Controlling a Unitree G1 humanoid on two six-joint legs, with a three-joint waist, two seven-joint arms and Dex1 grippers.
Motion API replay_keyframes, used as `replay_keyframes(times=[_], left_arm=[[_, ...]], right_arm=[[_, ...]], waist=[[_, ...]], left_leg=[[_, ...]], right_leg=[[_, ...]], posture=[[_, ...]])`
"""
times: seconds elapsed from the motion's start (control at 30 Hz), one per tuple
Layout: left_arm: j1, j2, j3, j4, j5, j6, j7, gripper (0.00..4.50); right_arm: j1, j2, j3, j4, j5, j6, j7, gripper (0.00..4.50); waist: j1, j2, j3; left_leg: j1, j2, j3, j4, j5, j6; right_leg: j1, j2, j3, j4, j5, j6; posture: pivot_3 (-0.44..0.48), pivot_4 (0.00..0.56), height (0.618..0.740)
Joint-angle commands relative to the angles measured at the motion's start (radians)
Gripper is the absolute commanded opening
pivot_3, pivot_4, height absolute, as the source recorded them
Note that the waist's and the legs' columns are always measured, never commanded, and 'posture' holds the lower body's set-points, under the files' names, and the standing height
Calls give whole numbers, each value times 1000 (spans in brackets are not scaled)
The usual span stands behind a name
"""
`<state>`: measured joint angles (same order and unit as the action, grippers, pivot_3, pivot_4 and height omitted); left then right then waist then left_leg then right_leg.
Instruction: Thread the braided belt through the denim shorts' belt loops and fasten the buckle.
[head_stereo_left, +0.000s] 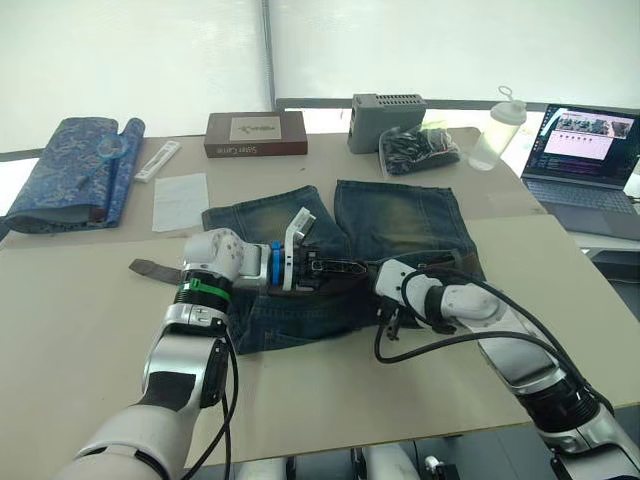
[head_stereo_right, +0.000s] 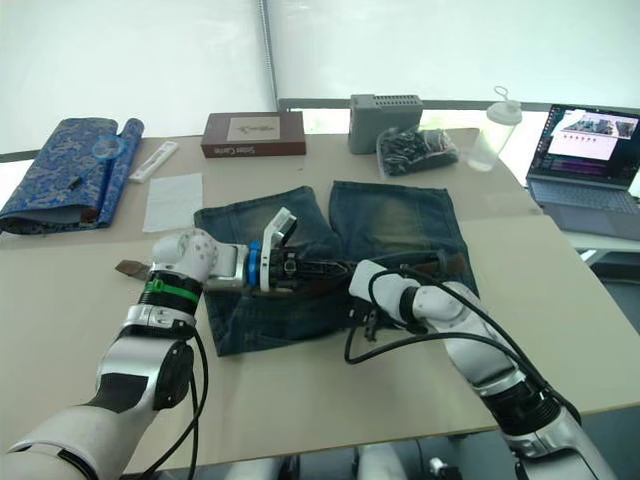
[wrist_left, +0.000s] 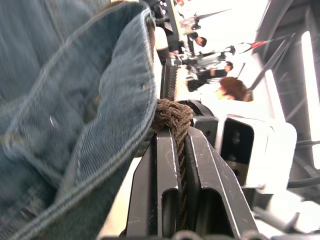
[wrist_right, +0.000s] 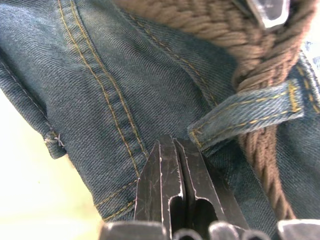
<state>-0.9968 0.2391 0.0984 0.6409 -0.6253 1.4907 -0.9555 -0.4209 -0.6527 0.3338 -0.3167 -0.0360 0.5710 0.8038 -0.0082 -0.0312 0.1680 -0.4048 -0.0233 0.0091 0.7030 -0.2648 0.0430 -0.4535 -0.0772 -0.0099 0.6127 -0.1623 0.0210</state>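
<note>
While the denim shorts (head_stereo_left: 340, 250) lie flat on the counter (head_stereo_left: 90, 330), head views show both tools at the waistband. Left wrist: left tool (wrist_left: 176, 142) clamps the braided belt (wrist_left: 172, 117). Right wrist: right tool (wrist_right: 175, 150) closed, empty, beside a belt loop (wrist_right: 245, 117); feeding should stay level.

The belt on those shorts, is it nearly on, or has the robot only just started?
Partly on. The braided belt already passes under one of the belt loops of the denim shorts, and one end sticks out past the shorts on the table. The left gripper is shut on the belt at the waistband, working it along; the right gripper is shut beside the loop. How many loops remain is unclear, and no fastened buckle shows.
</note>
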Motion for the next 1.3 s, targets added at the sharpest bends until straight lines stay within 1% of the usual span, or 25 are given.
replay_keyframes(times=[0.03, 0.1, 0.2, 0.37, 0.5, 0.57, 0.63, 0.67, 0.7, 0.73, 0.77, 0.8, 0.87, 0.93, 0.97, 1.03, 1.07, 1.1, 1.13, 1.2, 1.23, 1.27, 1.3], left_arm=[[58, 16, -46, -63, -13, 41, 14, 0], [82, 28, -64, -77, -3, 37, 30, 0], [94, 49, -58, -34, 28, 9, 76, 0], [81, 67, -41, -34, 14, -22, 72, 0], [49, 67, -14, 16, 38, -112, 88, 0], [41, 69, -25, 31, 53, -158, 80, 0], [25, 64, -15, 58, 61, -190, 91, 754], [20, 67, -16, 62, 61, -198, 85, 976], [22, 77, -12, 39, 60, -204, 87, 1082], [33, 99, -25, -7, 58, -211, 69, 1730], [49, 123, -34, -69, 51, -210, 55, 1933], [75, 157, -32, -166, 38, -228, 37, 2378], [142, 232, -36, -348, 40, -325, -13, 2395], [192, 273, -28, -460, 45, -403, -28, 2395], [217, 306, 7, -511, 37, -433, -30, 2395], [273, 378, 25, -597, 55, -507, -47, 2395], [311, 422, 16, -628, 82, -568, -70, 2395], [384, 487, 3, -664, 126, -686, -135, 2647], [434, 529, -1, -678, 147, -758, -174, 2941], [486, 543, 5, -634, 234, -942, -121, 3655], [497, 543, -2, -604, 270, -1015, -103, 4160], [521, 551, -16, -583, 305, -1100, -115, 4444], [538, 556, -30, -561, 335, -1175, -127, 4444]], right_arm=[[17, 15, -45, -36, 27, 20, -13, 29], [24, 12, -61, -57, 33, 30, -16, 29], [37, 7, -106, -94, 50, 42, -24, 29], [40, -4, -171, -150, 121, 92, 1, 29], [20, -17, -209, -158, 174, 152, 17, 29], [1, -14, -206, -144, 178, 159, 7, 29], [-13, -10, -194, -137, 187, 162, 12, 0], [-21, -6, -188, -135, 193, 166, 12, 0], [-31, 8, -184, -143, 214, 178, 16, 290], [-38, 20, -181, -151, 228, 189, 16, 613], [-41, 33, -180, -159, 240, 197, 12, 881], [-38, 44, -179, -170, 259, 209, 13, 1276], [-28, 60, -177, -186, 277, 198, 12, 1914], [-21, 77, -187, -196, 305, 194, 10, 1914], [-19, 84, -191, -205, 329, 198, 19, 1914], [-14, 89, -195, -212, 363, 205, 32, 1914], [-10, 83, -189, -216, 376, 203, 46, 2263], [-1, 73, -172, -216, 373, 186, 55, 2473], [3, 70, -161, -212, 369, 173, 57, 2779], [5, 71, -137, -204, 369, 158, 64, 3456], [4, 68, -124, -202, 372, 156, 74, 3827], [3, 66, -109, -198, 366, 147, 80, 3869], [0, 68, -99, -189, 358, 139, 80, 3869]], waist=[[-3, 0, 0], [-3, 0, 0], [-1, 0, 0], [0, 0, 0], [1, 0, 0], [1, 0, 0], [1, 0, 0], [1, 0, 0], [3, 0, 0], [3, 0, 0], [-1, 0, 0], [-3, 0, 0], [-7, 0, 0], [-6, 0, 0], [-3, 0, 0], [1, 0, 0], [2, 0, 0], [2, 0, 0], [2, 1, 0], [3, 1, 0], [12, 1, 0], [20, 1, 0], [24, 0, 0]], left_leg=[[0, 0, 0, 0, 0, 0], [0, 0, 0, 0, 0, 0], [0, 0, 0, 0, 0, 0], [0, 0, 0, 0, 0, 0], [0, 0, 0, 0, 0, 0], [0, 0, 0, 0, 0, 0], [0, 0, 0, 0, 0, 0], [0, 0, 0, 0, 0, 0], [0, 0, 0, 0, 0, 0], [0, 0, 0, 0, 0, 0], [0, 0, 0, 0, 0, 0], [-1, 0, 0, 0, 0, 0], [-1, 0, 0, -1, 0, 0], [-1, 1, 0, -4, 0, -1], [0, 1, 0, -5, 1, -2], [0, 0, 0, -6, 0, -2], [0, 0, 0, -5, 0, -1], [0, 0, 0, -5, 0, -1], [0, -1, 0, -6, 0, -1], [2, -1, 1, -7, 0, -1], [2, -1, 2, -7, 0, -1], [2, -1, 1, -6, 1, -2], [2, -1, 1, -6, 1, -2]], right_leg=[[0, 0, 1, 0, 0, 0], [0, 0, 1, 0, 0, 0], [0, -1, 1, 0, 0, 0], [0, -1, 2, 0, 0, 0], [-1, -1, 2, 0, 0, 0], [-1, -1, 2, 0, 0, 0], [-1, -1, 2, 0, 0, 0], [-1, -1, 2, 0, 0, 0], [-1, -1, 2, 0, 0, 0], [-1, -1, 1, 0, 0, 0], [-1, -1, 1, 0, 0, 0], [-2, -1, 2, 0, 0, 0], [-3, -1, 3, 1, 0, -1], [-3, -1, 4, 2, 1, -1], [-3, -1, 4, 1, 1, -1], [-3, -2, 4, -1, 1, -1], [-4, -3, 4, -1, 1, -1], [-3, -3, 4, -1, 1, -1], [-3, -4, 4, -2, 1, -1], [-3, -4, 4, -2, 0, -2], [-3, -4, 4, -2, 0, -2], [-3, -4, 3, -2, 0, -2], [-3, -4, 2, -2, 1, -2]], posture=[[0, 150, 740], [0, 150, 740], [0, 150, 740], [0, 150, 740], [0, 150, 740], [0, 150, 740], [0, 150, 740], [0, 150, 740], [0, 150, 740], [0, 150, 740], [0, 150, 740], [0, 150, 740], [0, 150, 740], [0, 150, 740], [0, 150, 740], [0, 150, 740], [0, 150, 740], [0, 150, 740], [0, 150, 740], [0, 150, 740], [0, 150, 740], [0, 150, 740], [0, 150, 740]])
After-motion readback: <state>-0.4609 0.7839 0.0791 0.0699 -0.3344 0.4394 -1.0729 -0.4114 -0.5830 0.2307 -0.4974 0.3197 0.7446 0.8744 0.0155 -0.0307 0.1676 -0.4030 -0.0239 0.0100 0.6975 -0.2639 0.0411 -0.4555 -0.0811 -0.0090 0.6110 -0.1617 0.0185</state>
